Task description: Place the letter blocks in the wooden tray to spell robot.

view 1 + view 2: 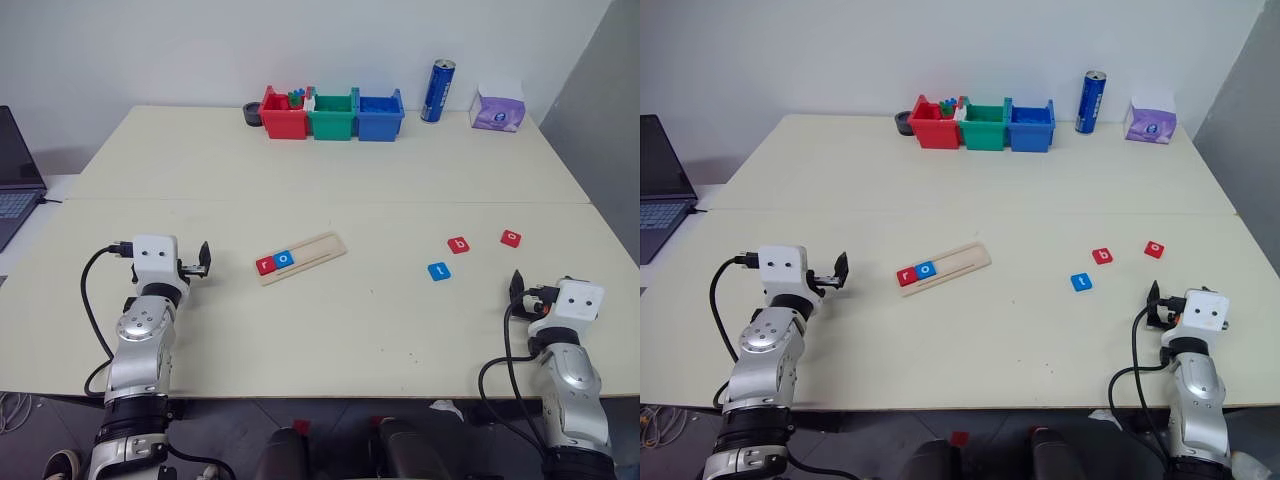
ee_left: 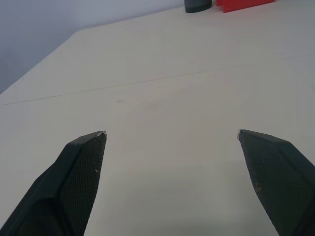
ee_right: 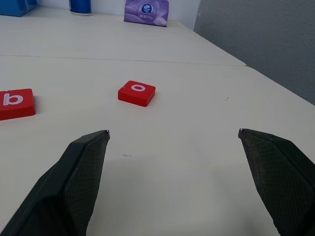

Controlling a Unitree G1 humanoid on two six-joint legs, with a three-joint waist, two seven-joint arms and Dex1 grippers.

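Spanning the whole scene, the table (image 1: pixel 330 150) carries the wooden tray (image 1: pixel 318 251) near its middle, angled so its slot faces the robot; a red r (image 1: pixel 265 265) and a blue o (image 1: pixel 285 259) already sit at its left end, leaving room for three more. The red b (image 1: pixel 458 244), the red o (image 1: pixel 511 238) and the blue t (image 1: pixel 438 271) lie loose to the right (near the right arm, likely the one to fetch them). The left gripper (image 1: pixel 203 260) and the right gripper (image 1: pixel 516 285) both hover spread wide and empty, ready for a pick
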